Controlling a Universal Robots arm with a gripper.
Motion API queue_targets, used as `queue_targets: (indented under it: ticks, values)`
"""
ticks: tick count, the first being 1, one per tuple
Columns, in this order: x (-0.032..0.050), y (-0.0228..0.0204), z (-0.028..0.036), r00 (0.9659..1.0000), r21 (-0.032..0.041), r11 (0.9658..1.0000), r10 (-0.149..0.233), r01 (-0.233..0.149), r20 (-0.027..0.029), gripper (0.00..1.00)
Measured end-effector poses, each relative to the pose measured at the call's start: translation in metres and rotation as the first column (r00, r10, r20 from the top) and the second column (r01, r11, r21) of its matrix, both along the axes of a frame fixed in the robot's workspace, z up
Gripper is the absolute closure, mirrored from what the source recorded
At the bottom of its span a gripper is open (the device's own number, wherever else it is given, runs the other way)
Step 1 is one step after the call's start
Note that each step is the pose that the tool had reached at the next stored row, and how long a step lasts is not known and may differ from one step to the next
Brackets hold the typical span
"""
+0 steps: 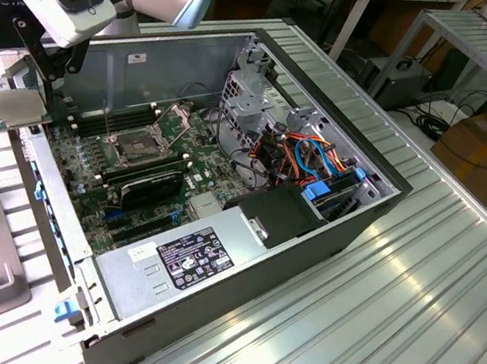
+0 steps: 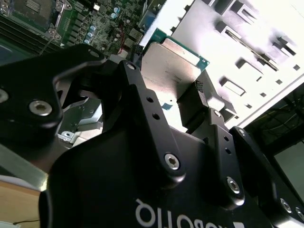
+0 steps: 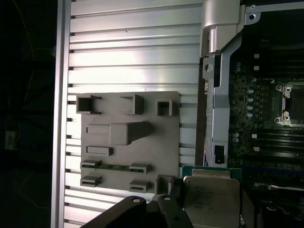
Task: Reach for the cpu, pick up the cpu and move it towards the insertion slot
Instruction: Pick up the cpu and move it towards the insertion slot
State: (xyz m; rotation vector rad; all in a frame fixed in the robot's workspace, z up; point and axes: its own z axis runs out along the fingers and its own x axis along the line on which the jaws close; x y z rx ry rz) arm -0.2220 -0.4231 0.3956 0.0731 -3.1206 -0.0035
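The gripper is clamped on the cpu. In the second wrist view its black fingers press on the flat silver chip, one on each side, and the chip has a thin green edge. In the first wrist view the cpu sits just past the black gripper parts, with its silver top facing the camera. In the exterior view the cpu is up in the air, held flat by the gripper, over the rim of the computer case on the exterior view's left. Beside that rim a gray holder tray with little blocks and pockets lies on the ribbed metal table. The case is open on top. Inside it lies a green board with many small parts. The insertion slot sits on that board, well apart from the chip. It is a square socket with a shiny frame and a dark middle, and its metal bracket stands tipped up at the far side. A large black card lies just beside the slot, nearer the front. A gray box with a label fills the near end of the case. Colored wires and metal cages are at the exterior view's right side of the case. Far back stand tables and a brown box.
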Motion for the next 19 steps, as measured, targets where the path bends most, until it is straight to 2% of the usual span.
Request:
queue_targets:
  ticks: [12, 15, 16, 19]
  values:
    - [0.0219, 0.0024, -0.0009, 1.0, -0.0004, 1.0, 0.0, 0.0, 0.0001, 0.45]
    - [0.0313, 0.0035, -0.0011, 1.0, -0.0006, 1.0, 0.0, 0.0, 0.0, 0.45]
    - [0.0369, 0.0042, -0.0016, 1.0, -0.0004, 1.0, 0.0, 0.0, 0.0001, 0.45]
    - [0.0443, 0.006, -0.0019, 1.0, -0.0007, 1.0, 0.0, 0.0, -0.0001, 0.45]
